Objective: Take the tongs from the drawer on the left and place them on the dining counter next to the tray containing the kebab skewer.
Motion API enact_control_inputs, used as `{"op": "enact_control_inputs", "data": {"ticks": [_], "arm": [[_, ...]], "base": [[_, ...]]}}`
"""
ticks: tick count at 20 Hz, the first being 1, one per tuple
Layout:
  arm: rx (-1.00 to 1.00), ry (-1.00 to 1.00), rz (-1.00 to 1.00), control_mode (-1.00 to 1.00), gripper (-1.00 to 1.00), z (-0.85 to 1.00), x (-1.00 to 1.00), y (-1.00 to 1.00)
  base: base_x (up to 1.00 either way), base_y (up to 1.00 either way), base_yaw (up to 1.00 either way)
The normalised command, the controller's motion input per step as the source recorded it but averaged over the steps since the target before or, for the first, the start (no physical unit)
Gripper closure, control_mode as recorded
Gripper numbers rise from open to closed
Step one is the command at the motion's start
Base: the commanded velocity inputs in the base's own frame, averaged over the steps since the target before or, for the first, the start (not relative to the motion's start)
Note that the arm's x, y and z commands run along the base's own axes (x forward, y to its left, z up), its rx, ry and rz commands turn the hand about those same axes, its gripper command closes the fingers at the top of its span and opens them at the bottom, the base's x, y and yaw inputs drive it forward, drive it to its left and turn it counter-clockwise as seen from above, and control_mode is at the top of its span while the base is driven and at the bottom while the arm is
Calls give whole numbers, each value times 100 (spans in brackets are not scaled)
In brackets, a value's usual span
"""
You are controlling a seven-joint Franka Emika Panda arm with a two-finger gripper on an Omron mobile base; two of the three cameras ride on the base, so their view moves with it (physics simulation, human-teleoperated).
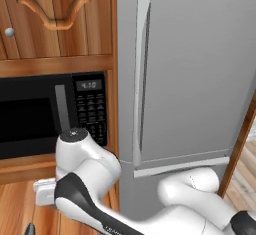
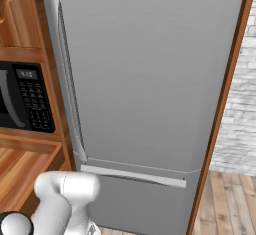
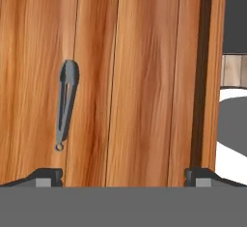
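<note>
left base view: the white arm (image 1: 100, 189) rises from the lower right and bends down toward the lower left, in front of a black microwave (image 1: 50, 111) set in a wooden shelf; an arched-trim cabinet door (image 1: 55, 14) sits above it and a tall grey fridge (image 1: 195, 69) stands to its right

right base view: the same fridge (image 2: 150, 79) takes up the middle, with its horizontal handle bar (image 2: 132, 175) low down, the microwave (image 2: 22, 101) at the left edge and a pale brick wall (image 2: 242, 104) at the right

hand view: the camera looks onto the plank floor of the drawer (image 3: 135, 76); the tongs (image 3: 65, 103) lie flat on the wood left of centre, apart from both fingers (image 3: 46, 177), which stand wide at the bottom edge with nothing between them
</note>
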Motion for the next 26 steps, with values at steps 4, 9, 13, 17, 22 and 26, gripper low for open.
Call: {"op": "enact_control_inputs", "data": {"ticks": [4,9,13,17,22,26], "arm": [[24,2,3,-100,-100,-24,13,0],[14,0,0,-100,-100,-20,0,33],[-1,0,0,-100,-100,-29,0,46],[-19,0,0,-100,-100,-23,0,55],[-18,1,0,-100,-100,-43,0,67],[-2,1,0,-100,-100,-58,1,53]], "base": [[0,0,0],[0,0,0],[0,0,0],[0,0,0],[0,0,0],[0,0,0]]}}
